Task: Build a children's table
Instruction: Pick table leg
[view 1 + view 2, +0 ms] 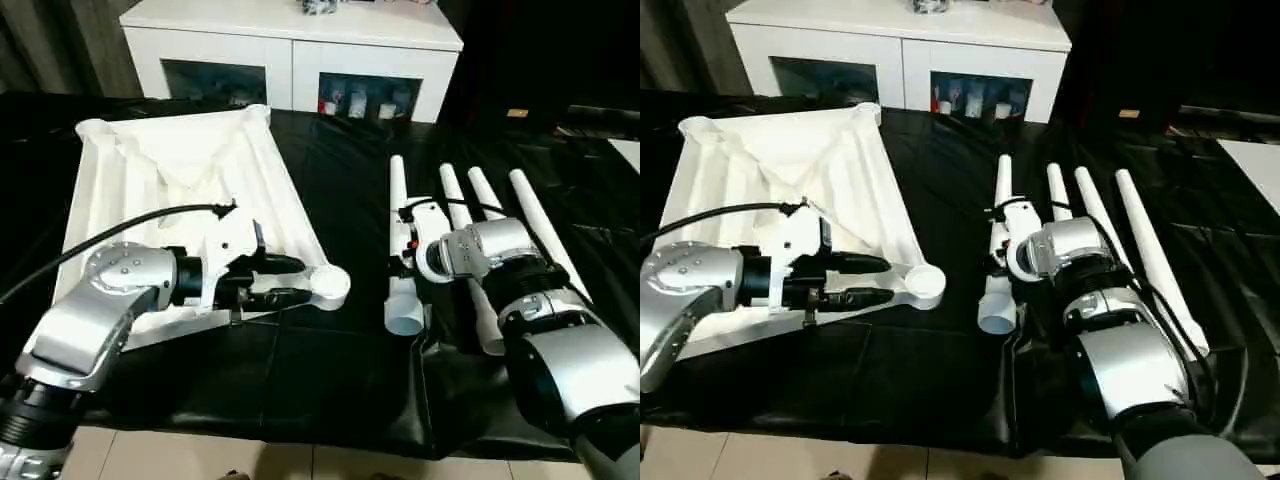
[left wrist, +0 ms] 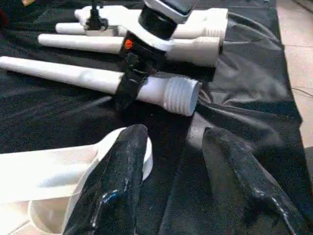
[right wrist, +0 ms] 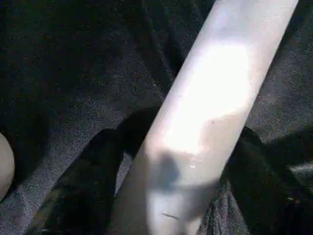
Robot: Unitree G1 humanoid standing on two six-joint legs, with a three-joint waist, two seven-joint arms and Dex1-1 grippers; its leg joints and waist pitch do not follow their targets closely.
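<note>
**Q:** Tool positions, left and right: how does each stand?

**A:** Left tool point(image 1: 300, 281) lies level over the near right corner of the tabletop point(image 1: 180, 170), its two black fingers point(image 2: 115, 186) apart. One finger rests above the round corner socket point(image 1: 328, 286); the other hangs over the black sheet point(image 1: 330, 370) just beside it. Nothing is clamped between them. Right tool point(image 1: 404, 243) points down onto the leftmost leg point(image 1: 400, 250), with one finger on either side of the tube. In the right wrist view the tube point(image 3: 205, 117) runs between the two dark fingers; whether they press on it or merely straddle it cannot be told.

**Q:** Where do the table parts lie?

**A:** The white tabletop rests underside up on the left of the counter, ribs showing, raised rim all round, a round socket at each visible corner. Four white legs lie side by side on the right, well apart from the tabletop, narrow ends toward the far side. The leftmost leg has its wide, threaded end point(image 2: 182, 95) nearest the robot. The other three legs point(image 1: 500, 210) fan out to its right, partly behind the right forearm point(image 1: 560, 340).

**Q:** What lies beyond?

**A:** A white cabinet point(image 1: 290, 45) with dark glass doors stands behind the counter.
</note>
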